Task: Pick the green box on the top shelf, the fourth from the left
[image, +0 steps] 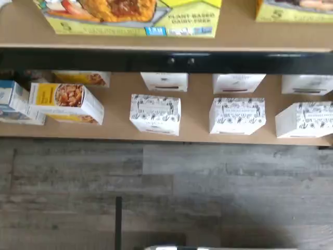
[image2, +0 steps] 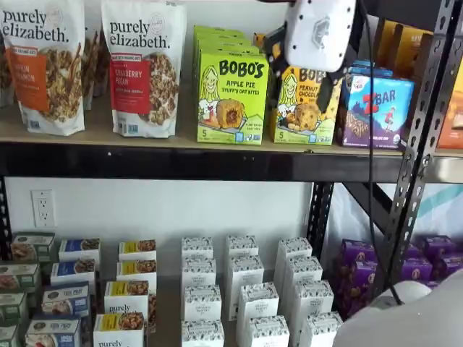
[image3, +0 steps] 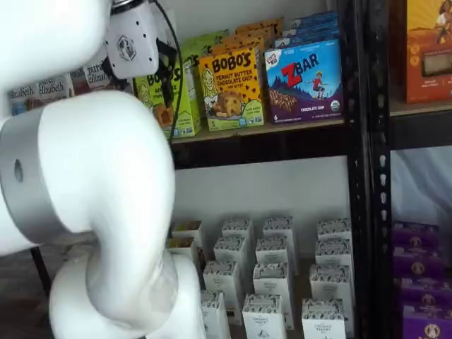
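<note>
The green box (image2: 231, 97), a lime Bobo's Apple Pie carton, stands upright at the front of a row on the top shelf (image2: 145, 163). In a shelf view the arm partly covers this green box (image3: 185, 106). My gripper (image2: 298, 71) hangs in front of the shelf, just right of the green box and over the yellow-orange Bobo's box (image2: 307, 108). Its black fingers (image2: 271, 50) stand apart, open, holding nothing and touching no box. The wrist view shows a lime-yellow carton (image: 130, 18) on the shelf board; which carton it is I cannot tell.
Two Purely Elizabeth bags (image2: 141, 69) stand left of the green box, a blue ZBar box (image2: 376, 101) to the right. A black upright (image2: 427, 108) and a hanging cable (image2: 370, 159) lie right of the gripper. White cartons (image2: 246, 289) fill the lower shelf.
</note>
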